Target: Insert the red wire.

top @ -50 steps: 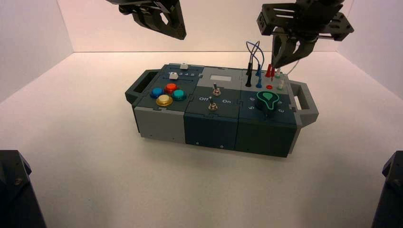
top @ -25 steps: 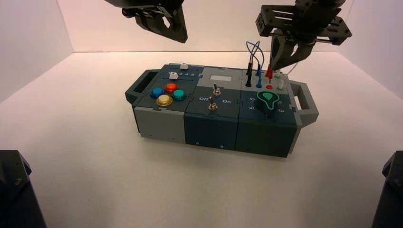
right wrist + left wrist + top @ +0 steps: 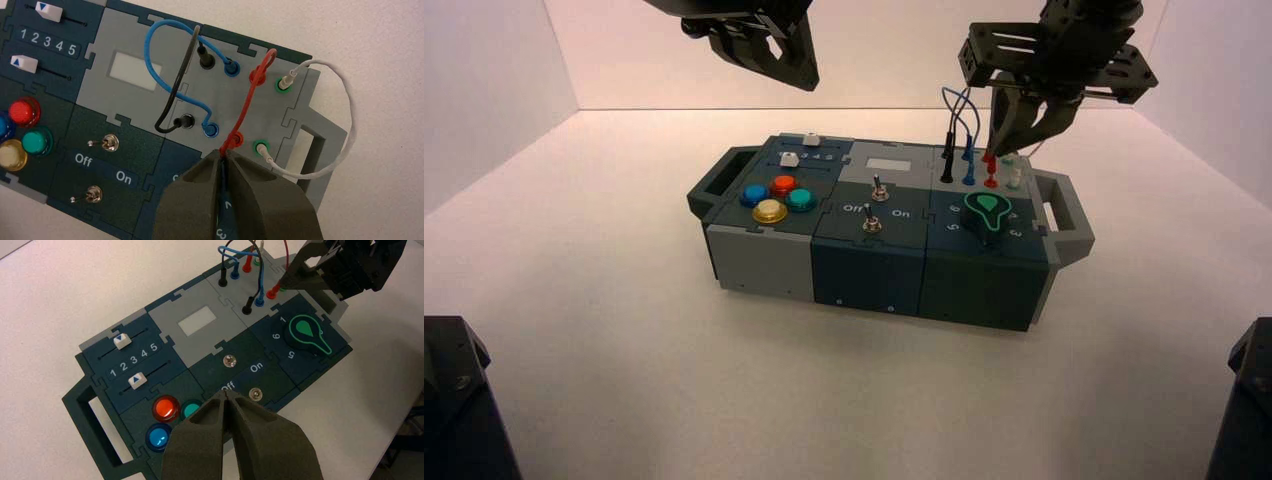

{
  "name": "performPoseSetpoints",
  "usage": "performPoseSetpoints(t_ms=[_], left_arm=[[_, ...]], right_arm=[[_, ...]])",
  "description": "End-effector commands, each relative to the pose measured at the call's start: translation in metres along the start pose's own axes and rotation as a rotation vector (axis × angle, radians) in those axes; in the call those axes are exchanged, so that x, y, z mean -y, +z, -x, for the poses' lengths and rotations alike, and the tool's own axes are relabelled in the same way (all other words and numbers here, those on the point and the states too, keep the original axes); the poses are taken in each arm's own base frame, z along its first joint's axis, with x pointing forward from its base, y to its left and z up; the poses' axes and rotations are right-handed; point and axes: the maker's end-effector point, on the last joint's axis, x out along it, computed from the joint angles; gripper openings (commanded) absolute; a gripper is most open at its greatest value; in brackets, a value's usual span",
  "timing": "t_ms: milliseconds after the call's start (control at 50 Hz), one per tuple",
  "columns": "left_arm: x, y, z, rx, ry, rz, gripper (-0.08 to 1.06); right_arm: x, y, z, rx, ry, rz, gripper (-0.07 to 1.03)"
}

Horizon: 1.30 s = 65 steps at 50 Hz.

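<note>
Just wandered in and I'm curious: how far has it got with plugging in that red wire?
Nearly finished. One end of the red wire already sits in its far socket. The right tool is pinching the other plug at the near red socket. Left: seat it fully, then let go. The left tool waits above the box, shut.

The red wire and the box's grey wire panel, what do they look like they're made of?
The red wire: likely rubbery insulated lead, since it bends in a smooth loop; its plugs look like glossy plastic. The grey wire panel: apparently matte rigid plastic, with puzzle-cut edges. The right pincer pinches the wire.
</note>
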Motion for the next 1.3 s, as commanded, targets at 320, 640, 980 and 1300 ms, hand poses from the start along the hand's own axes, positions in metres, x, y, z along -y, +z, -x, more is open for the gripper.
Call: performPoseSetpoints(t_ms=[320, 640, 980, 1300], left_arm=[[0.001, 0.017, 0.003, 0.044, -0.003, -0.007, -0.03], [0.001, 0.017, 0.002, 0.043, -0.003, -0.007, -0.03], [0.001, 0.019, 0.003, 0.046, -0.003, -0.012, -0.03], [0.0, 0.024, 0.004, 0.057, 0.0, -0.016, -0.03]], right_arm=[[-0.001, 0.006, 0.002, 0.018, 0.007, -0.003, -0.02], [0.002, -0.001, -0.005, -0.01, -0.008, 0.007, -0.02], [0.01, -0.012, -0.01, -0.059, -0.05, 0.041, -0.02], [0.009, -0.005, -0.009, -0.053, -0.057, 0.062, -0.02]])
